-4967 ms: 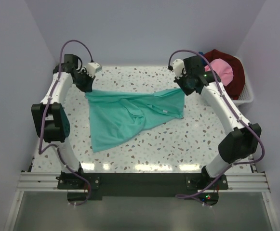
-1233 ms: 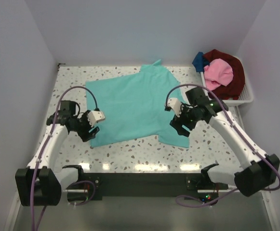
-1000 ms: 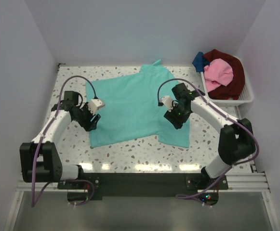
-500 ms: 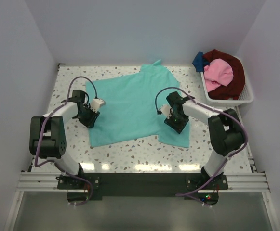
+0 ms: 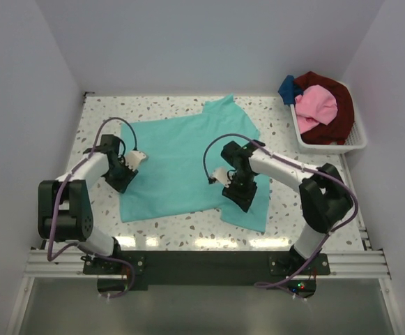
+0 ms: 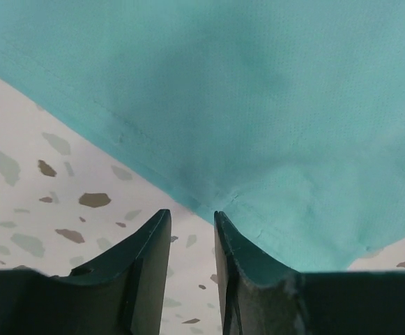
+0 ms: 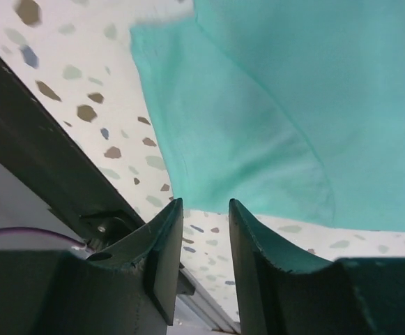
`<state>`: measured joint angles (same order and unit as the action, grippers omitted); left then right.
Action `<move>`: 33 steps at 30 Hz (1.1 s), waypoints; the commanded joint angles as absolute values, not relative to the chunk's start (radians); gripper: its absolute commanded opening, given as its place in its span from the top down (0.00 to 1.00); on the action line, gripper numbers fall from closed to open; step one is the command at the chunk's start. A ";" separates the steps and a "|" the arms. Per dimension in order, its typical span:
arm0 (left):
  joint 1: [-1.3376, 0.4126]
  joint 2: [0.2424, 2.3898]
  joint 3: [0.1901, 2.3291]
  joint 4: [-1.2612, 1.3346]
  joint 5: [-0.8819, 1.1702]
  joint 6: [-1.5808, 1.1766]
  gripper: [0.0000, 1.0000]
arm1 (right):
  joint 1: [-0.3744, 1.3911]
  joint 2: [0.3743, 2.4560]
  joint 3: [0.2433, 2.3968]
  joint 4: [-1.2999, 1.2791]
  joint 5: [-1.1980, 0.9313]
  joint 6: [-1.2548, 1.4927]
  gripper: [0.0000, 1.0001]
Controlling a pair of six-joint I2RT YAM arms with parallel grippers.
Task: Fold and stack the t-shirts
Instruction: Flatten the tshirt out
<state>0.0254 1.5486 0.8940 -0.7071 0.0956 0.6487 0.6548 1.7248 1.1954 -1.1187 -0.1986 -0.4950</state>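
Observation:
A teal-green t-shirt (image 5: 181, 153) lies spread flat across the table, collar toward the right. My left gripper (image 5: 124, 176) is low at its left edge. In the left wrist view the hem (image 6: 153, 167) runs right up to the fingertips of the left gripper (image 6: 192, 213). The jaws stand a narrow gap apart with bare table between them. My right gripper (image 5: 238, 192) sits over the shirt's near right part. In the right wrist view the right gripper (image 7: 205, 202) is narrowly open, and the shirt (image 7: 272, 105) edge lies just past its tips.
A white slatted basket (image 5: 355, 143) at the back right holds a pink shirt (image 5: 317, 105), a dark red one (image 5: 338, 115) and a blue one (image 5: 288, 89). Speckled table (image 5: 104, 118) shows around the teal shirt. The dark front rail (image 7: 42, 132) is close to the right gripper.
Both grippers have opened. The left one moved toward the front and the right one moved toward the near left. The teal shirt shifted with them, toward the front left.

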 commanded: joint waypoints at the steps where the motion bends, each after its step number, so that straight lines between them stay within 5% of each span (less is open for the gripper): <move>1: 0.032 1.506 1.018 -0.765 0.152 0.664 0.63 | 0.628 1.671 1.365 -1.220 -0.289 -0.522 0.63; 13: 0.015 1.643 1.106 -0.707 0.249 0.580 0.55 | 0.449 1.873 1.382 -0.991 -0.002 -0.529 0.70; 27: 0.015 1.692 1.048 -0.699 0.180 0.612 0.55 | 0.607 1.853 1.103 -1.080 -0.032 -0.575 0.71; 33: 0.012 1.658 1.012 -0.759 0.193 0.660 0.55 | 0.644 1.852 1.192 -1.250 -0.192 -0.606 0.69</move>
